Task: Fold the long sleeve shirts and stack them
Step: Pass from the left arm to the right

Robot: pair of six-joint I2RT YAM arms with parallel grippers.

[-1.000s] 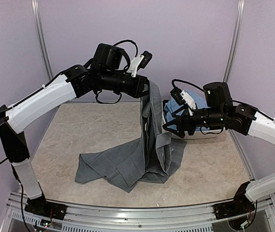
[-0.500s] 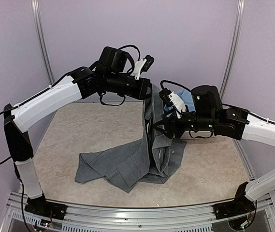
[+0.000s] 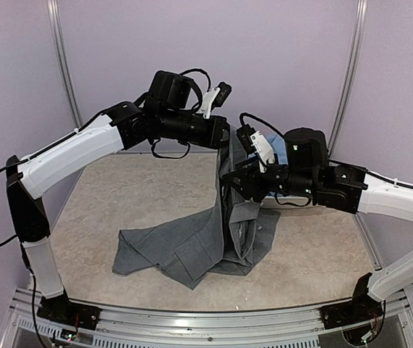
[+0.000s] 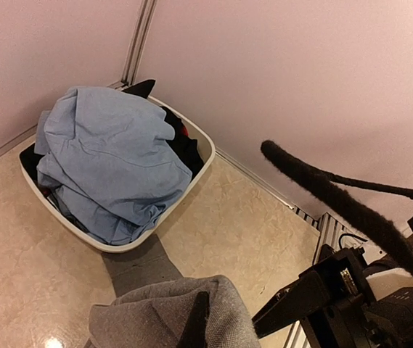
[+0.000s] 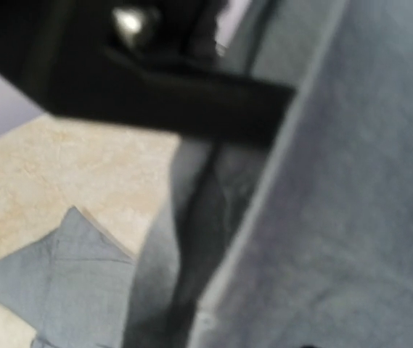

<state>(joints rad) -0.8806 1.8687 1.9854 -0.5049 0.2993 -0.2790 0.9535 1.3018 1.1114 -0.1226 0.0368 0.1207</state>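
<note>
Near desk: The lower part of the grey shirt (image 3: 184,250) lies rumpled on the desk (image 3: 119,196). It is spread toward the left, with its folds overlapping.
Hanging part: From that heap the cloth rises as a narrow, near-upright column at mid-desk.
Right gripper: The right gripper (image 3: 236,185) reaches in from the right at about the middle of the column and is against the cloth. Its wrist view shows blurred grey fabric close up and part of the desk, and the jaws are still closing and have not yet closed on a fold.
Left gripper: The left gripper (image 3: 223,136) is high above the back of the desk. It is clamped on the top of the grey shirt and carries the hanging weight.
Far right corner: The light blue shirt (image 4: 104,159) is bunched in the white basin (image 4: 207,148), on top of darker items. It is not yet folded.
Risk, grasp: The right gripper may pinch several layers or only a loose edge, because the column is bunched. The shirt would then open twisted rather than flat.
Risk, slip: A sideways pull against the single upper hold could drag the cloth out of the left gripper and drop the shirt back into the heap.
Risk, snag: The trailing part could catch under itself when it is lifted.
Orientation: The long axis runs top to bottom along the column, then bends left across the desk. I cannot tell which end is uppermost.
</note>
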